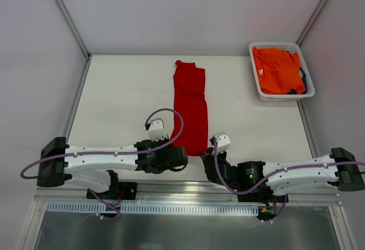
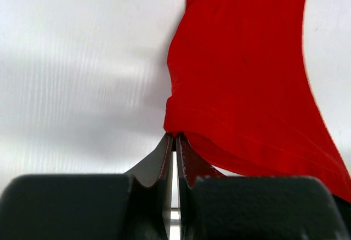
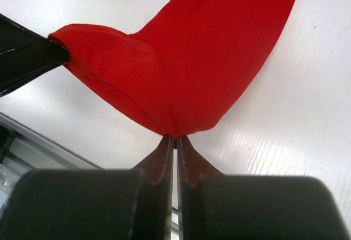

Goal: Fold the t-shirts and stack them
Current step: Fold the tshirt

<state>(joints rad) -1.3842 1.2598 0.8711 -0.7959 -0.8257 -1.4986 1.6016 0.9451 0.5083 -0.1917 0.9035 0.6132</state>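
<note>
A red t-shirt (image 1: 190,105) lies folded into a long narrow strip down the middle of the table. My left gripper (image 1: 183,154) is shut on its near left corner (image 2: 175,122). My right gripper (image 1: 204,158) is shut on its near right corner (image 3: 175,125). Both hold the near hem well above the table. The left fingers (image 3: 27,53) show at the left edge of the right wrist view. An orange t-shirt (image 1: 278,69) lies crumpled in the white basket (image 1: 255,84) at the back right, with a bit of a dark blue shirt (image 1: 303,82) under it.
The white table top (image 1: 125,96) is bounded by a metal frame rail (image 1: 74,96) on the left and grey walls behind. The near table edge (image 1: 188,196) has a metal rail with the arm bases.
</note>
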